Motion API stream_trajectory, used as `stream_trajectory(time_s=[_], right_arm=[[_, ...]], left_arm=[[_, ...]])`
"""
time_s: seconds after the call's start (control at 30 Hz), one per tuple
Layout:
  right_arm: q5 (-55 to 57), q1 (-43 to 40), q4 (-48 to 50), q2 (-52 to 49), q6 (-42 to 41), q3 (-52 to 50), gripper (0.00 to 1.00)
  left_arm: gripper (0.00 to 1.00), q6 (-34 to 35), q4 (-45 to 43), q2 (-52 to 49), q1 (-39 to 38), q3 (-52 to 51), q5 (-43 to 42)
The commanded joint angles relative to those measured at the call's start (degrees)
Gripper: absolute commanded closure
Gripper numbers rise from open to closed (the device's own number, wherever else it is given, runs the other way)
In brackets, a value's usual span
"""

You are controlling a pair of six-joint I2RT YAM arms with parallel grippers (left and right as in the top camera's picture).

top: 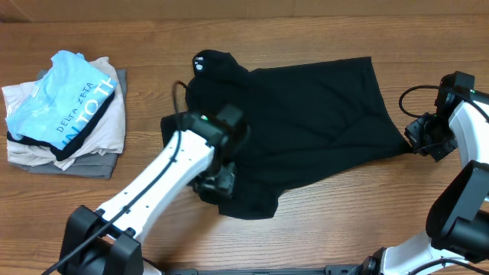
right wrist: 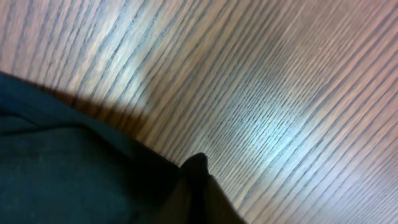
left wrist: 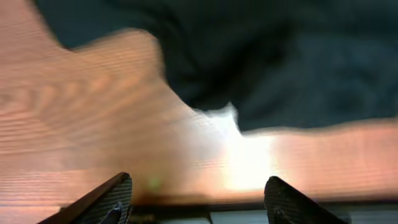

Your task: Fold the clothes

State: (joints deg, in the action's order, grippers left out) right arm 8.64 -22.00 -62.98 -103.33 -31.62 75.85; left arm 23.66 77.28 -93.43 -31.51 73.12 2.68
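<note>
Left gripper (left wrist: 198, 188) stands wide, empty; shirt (top: 306, 107) lies ahead. Right gripper (top: 422, 137) at its edge, hold unclear. Pinch both edges evenly.

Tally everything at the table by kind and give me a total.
Black shirt: 1
Stack of folded clothes: 1
Robot arms: 2
Total: 4
</note>
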Motion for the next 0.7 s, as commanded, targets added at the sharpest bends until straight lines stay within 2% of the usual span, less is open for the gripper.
stream_trajectory(time_s=[0.0,0.03,0.1,0.23,0.33,0.43,0.53,0.6,0.63,0.67], right_arm=[[1.5,-0.3,0.0,0.4,-0.2,0.6,0.45],[1.0,-0.3,0.1,0.4,-0.2,0.6,0.29],[-0.5,-0.3,0.5,0.4,-0.2,0.6,0.20],[-4.1,-0.3,1.2,0.4,0.1,0.6,0.20],[-8.1,-0.3,2.5,0.4,1.8,0.6,0.21],[-14.5,-0.3,4.3,0.4,5.4,0.6,0.24],[-19.9,-0.3,5.2,0.5,8.3,0.6,0.26],[-22.4,-0.3,5.0,0.5,9.6,0.6,0.26],[-23.3,-0.3,4.5,0.5,9.6,0.6,0.27],[-24.1,-0.3,4.3,0.5,9.6,0.6,0.27]], left_arm=[[0.30,2.0,-2.3,0.3,4.5,-1.3,5.4],[0.30,1.8,-3.7,0.1,5.5,-2.3,5.2],[0.30,1.4,-7.4,-0.5,7.3,-4.9,4.1],[0.31,0.6,-15.6,-2.8,10.5,-11.0,3.7],[0.44,0.6,-20.4,-4.8,12.6,-13.8,3.7],[0.52,0.0,-26.2,-7.2,14.1,-15.6,3.9],[0.69,-1.4,-32.1,-9.8,15.5,-16.8,3.9],[0.91,-2.2,-34.4,-11.6,16.8,-16.8,3.9],[0.96,-2.5,-35.2,-12.1,17.7,-16.8,4.3],[0.96,-2.5,-35.6,-12.3,18.7,-16.8,5.1]])
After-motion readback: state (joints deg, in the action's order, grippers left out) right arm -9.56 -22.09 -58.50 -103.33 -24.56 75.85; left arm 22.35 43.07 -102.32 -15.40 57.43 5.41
